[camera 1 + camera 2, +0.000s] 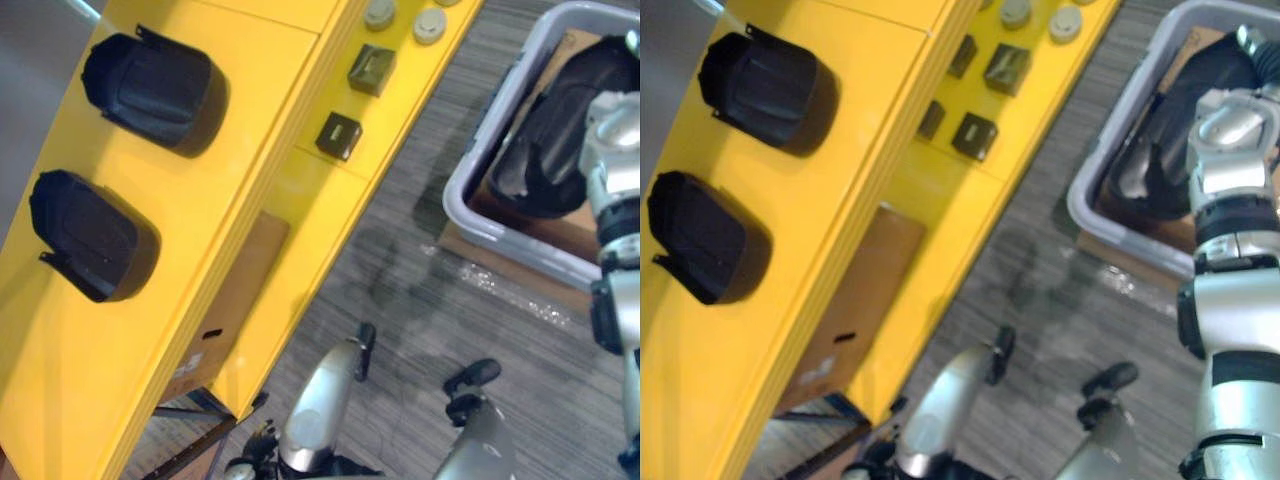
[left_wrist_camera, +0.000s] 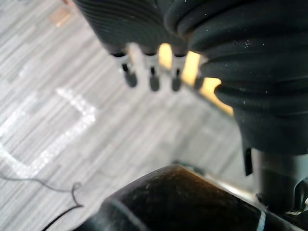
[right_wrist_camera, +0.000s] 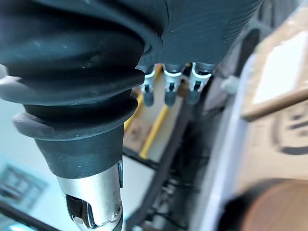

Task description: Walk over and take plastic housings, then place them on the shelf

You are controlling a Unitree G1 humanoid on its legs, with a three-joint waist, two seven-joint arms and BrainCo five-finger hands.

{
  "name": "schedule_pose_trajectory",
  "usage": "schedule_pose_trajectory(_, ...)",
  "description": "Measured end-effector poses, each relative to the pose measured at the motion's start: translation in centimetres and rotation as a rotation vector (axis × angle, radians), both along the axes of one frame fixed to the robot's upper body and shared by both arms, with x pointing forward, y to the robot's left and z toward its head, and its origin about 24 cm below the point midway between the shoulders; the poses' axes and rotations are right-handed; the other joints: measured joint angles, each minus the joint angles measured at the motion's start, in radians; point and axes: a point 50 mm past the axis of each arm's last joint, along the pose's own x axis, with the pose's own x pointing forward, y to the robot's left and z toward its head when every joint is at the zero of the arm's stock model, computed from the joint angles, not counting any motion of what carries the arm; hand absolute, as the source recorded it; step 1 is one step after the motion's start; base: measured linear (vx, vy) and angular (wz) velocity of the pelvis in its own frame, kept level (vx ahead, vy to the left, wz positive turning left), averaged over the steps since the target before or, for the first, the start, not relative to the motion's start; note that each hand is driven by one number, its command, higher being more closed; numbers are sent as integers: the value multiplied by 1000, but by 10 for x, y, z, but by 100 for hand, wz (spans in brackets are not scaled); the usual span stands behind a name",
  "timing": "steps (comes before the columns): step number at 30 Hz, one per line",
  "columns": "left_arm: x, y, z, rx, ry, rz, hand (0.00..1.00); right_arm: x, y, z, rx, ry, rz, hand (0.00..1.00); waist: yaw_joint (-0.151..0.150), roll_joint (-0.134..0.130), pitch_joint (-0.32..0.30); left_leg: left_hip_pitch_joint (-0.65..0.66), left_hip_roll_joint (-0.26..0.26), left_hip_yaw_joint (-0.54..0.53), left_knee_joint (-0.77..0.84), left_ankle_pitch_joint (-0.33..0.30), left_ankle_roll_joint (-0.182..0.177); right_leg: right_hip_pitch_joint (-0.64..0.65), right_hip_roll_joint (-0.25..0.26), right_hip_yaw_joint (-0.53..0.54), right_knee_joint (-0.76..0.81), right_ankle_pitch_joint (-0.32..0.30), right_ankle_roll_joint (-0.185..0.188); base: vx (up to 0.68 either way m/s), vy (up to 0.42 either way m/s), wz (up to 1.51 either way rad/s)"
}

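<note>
Possibly label [image 1: 193,362] on cardboard [image 1: 238,285] under shelf [image 1: 262,92]

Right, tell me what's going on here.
The humanoid robot seems to be stocking the yellow metal shelf with dark parts. Two black plastic housings already lie on its top. Another black housing sits in the grey plastic bin on the floor, with the right arm above it. The right hand is open and holds nothing. The left hand hangs open over the floor, also empty.
</note>
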Motion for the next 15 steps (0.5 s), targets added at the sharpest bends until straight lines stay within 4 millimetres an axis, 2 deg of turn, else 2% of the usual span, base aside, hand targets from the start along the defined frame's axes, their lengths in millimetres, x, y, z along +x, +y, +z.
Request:
schedule_pose_trajectory(4,0,0,0,-6,-1,-3,0,0,-4,-7,43,48,-16,0,4,0,0,-2,-2,-4,0,0,0,0,-4,-6,5,-6,2,-1,13,4)
schedule_pose_trajectory(10,2,-1,1,-8,-10,-9,0,-2,-19,-43,165,191,-62,0,20,1,0,-7,-5,-7,-1,0,0,-1,-6,-10,5,-7,3,0,4,1)
schedule_pose_trajectory(15,2,-1,0,-9,-7,-13,0,-4,-24,-54,224,246,-88,0,21,5,-4,-7,-5,-7,1,0,0,-1,-7,-10,6,-7,3,0,0,0)
